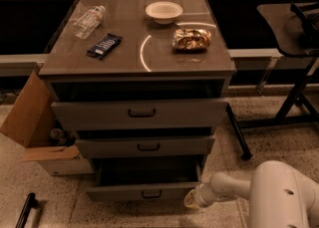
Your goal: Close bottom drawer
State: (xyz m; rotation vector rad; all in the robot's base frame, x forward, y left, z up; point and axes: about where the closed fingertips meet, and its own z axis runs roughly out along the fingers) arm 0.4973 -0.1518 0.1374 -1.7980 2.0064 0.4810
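Bottom drawer (pixel 119 192) lies just left of the gripper (pixel 192 200). It is the lowest of 3 grey drawers in the cabinet (pixel 60 67) and stands partly pulled out, its front panel proud of the middle drawer (pixel 99 148) above it. The gripper is down near the floor at the right end of that panel, touching it or just beside it; I cannot tell which, but the gripper is clenched.

Any push seems set to land at 1 end of a wide front rather than at its middle, so the tray may skew on its runners and bind before it goes home. The gripper could also slide off the right corner and pass along the cabinet's side, leaving the drawer ajar. A hard shove might jolt the cabinet and shift the bowl (pixel 164 11), the water bottle (pixel 88 21) and the snack bag (pixel 192 39), all far above the gripper on the top.

The drawer is a wide, shallow tray, dark inside, and whether it holds anything I cannot make out. Its front is low and grey, with a small dark bar handle (pixel 151 194) at mid-panel, left of the gripper.
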